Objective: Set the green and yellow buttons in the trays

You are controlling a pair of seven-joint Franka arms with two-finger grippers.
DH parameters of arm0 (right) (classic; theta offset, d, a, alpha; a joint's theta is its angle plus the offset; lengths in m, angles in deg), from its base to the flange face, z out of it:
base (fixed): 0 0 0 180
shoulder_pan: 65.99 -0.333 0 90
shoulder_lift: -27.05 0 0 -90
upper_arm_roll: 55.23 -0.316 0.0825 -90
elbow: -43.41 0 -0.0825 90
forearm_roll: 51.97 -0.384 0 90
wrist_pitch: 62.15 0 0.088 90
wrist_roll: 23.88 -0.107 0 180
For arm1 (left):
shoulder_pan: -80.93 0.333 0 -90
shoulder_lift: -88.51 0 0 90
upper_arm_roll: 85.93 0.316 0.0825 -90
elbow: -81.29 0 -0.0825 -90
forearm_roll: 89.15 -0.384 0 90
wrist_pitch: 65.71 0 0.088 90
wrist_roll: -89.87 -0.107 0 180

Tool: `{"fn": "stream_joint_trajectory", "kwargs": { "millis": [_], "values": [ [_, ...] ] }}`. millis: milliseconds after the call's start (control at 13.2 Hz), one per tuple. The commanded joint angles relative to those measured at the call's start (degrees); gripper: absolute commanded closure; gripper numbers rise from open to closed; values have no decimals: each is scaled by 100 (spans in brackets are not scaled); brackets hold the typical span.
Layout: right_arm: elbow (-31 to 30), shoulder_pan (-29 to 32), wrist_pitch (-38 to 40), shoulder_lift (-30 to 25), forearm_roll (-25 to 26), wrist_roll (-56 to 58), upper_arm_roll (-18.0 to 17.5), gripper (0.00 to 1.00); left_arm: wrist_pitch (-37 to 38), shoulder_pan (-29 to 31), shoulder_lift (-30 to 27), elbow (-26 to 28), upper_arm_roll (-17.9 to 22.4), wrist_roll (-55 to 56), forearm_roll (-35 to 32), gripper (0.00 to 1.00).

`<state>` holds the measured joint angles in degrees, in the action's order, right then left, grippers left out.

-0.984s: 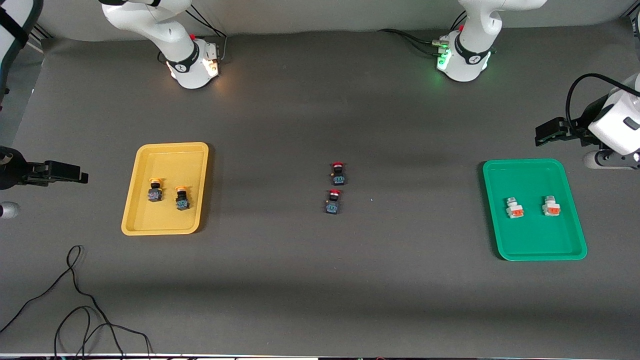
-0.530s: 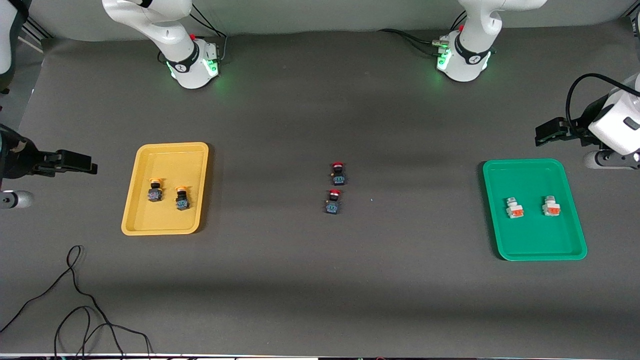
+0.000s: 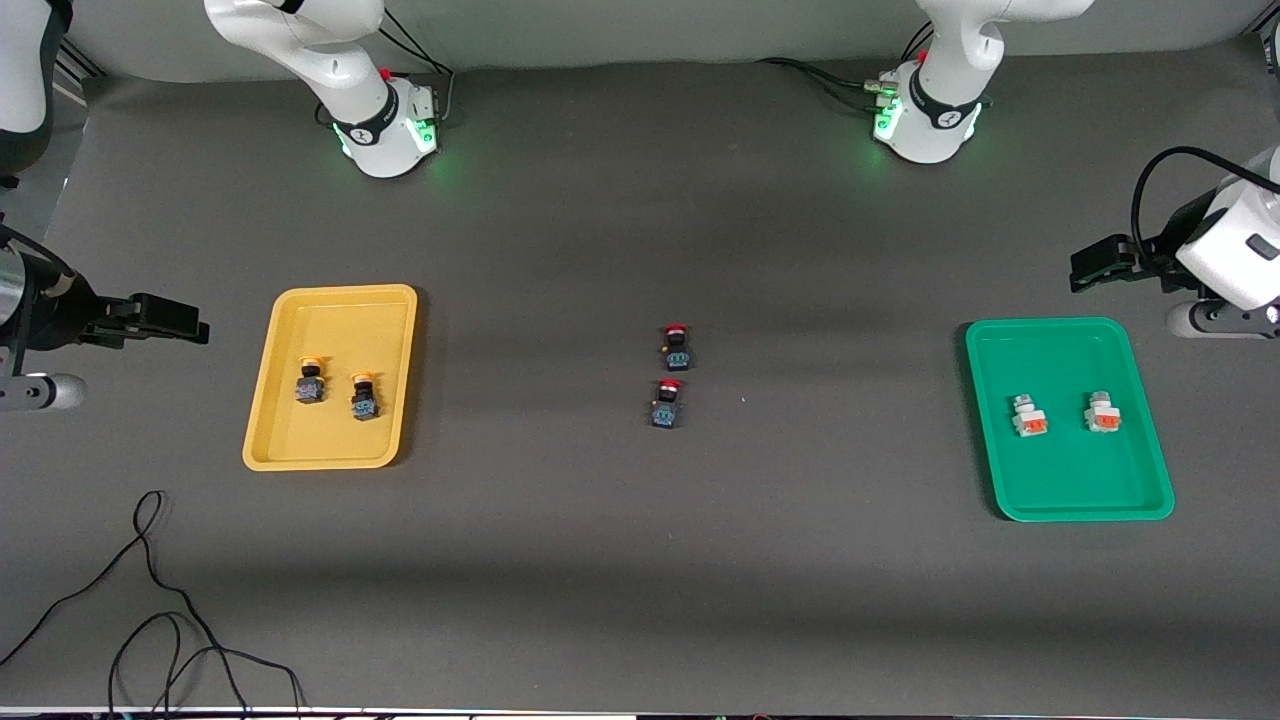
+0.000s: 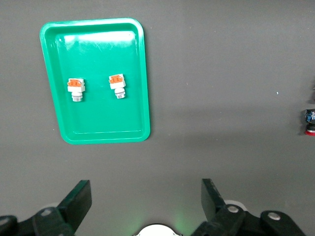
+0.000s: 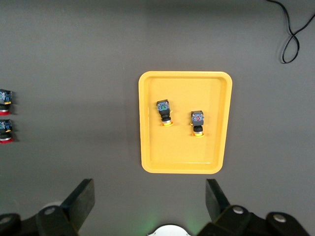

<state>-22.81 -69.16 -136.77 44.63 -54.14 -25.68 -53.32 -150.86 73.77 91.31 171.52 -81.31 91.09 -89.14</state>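
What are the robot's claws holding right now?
Nothing. The left gripper and right gripper are both open and empty, up in the air near the trays.

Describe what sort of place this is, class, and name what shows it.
Probably a robotics lab bench: two arm bases bolted along a dark mat, a yellow tray and a green tray holding sorted buttons, and loose cable on the mat.

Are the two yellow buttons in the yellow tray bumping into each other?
Apart. In the right wrist view, bare yellow tray floor shows between one yellow-capped button and the other yellow-capped button; the front view shows the same gap.
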Motion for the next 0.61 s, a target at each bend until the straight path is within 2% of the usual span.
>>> {"fn": "stream_joint_trajectory", "kwargs": {
  "millis": [0, 378, 530],
  "values": [
    [-1241, 114, -552, -860, 102, -111, -67, 0, 7, -75, -147, 100, 21, 97, -62, 1],
    [-2542, 263, -1369, -1704, 111, -32, -199, 0, 16, -75, -147, 100, 13, 97, -62, 1],
    [-3113, 517, -1755, -2081, 120, -32, -531, 0, 16, -75, -147, 100, 13, 97, -71, 1]
  ]
}}
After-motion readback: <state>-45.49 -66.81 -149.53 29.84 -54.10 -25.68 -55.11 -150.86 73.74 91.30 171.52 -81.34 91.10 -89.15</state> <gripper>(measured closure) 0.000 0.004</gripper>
